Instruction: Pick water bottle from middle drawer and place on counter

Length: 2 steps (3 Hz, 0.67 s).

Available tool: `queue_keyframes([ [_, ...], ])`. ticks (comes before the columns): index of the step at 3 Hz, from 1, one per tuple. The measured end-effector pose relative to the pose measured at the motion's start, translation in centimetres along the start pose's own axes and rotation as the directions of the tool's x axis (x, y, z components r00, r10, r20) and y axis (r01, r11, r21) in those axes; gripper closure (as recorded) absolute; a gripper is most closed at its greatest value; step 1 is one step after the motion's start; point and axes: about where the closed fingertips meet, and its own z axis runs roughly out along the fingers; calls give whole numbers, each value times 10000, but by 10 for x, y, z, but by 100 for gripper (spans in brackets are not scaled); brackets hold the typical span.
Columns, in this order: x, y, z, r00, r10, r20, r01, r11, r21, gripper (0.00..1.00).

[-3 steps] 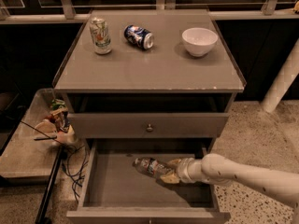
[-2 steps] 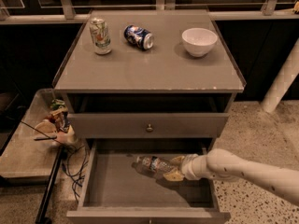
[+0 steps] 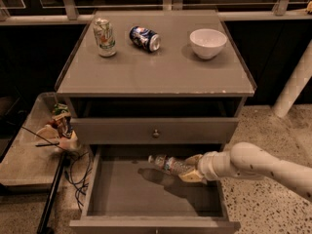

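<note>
The water bottle [image 3: 168, 164] is a small clear ribbed bottle with its white cap pointing left. It lies almost level, lifted a little above the floor of the open middle drawer [image 3: 122, 194], with its shadow below it. My gripper [image 3: 189, 168] comes in from the right on a white arm and is shut on the bottle's base end. The counter [image 3: 156, 69] is the grey cabinet top above the drawers.
On the counter stand a pale green-and-white can [image 3: 104, 37], a dark blue soda can on its side [image 3: 145, 37] and a white bowl [image 3: 208, 43]. A closed drawer front with a round knob [image 3: 155, 133] overhangs the open drawer. A low side table with clutter [image 3: 29, 145] and cables stands at left.
The gripper has lifted the bottle slightly up and off the drawer floor; the arm has shifted a little with it.
</note>
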Motion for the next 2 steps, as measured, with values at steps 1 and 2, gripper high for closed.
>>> queue_keyframes([
  [1,-30,-6,-47,9995,-226,-239,236,9987,444,100],
  [2,-74,-6,-99,9949,-893,-464,944,9879,1226,100],
])
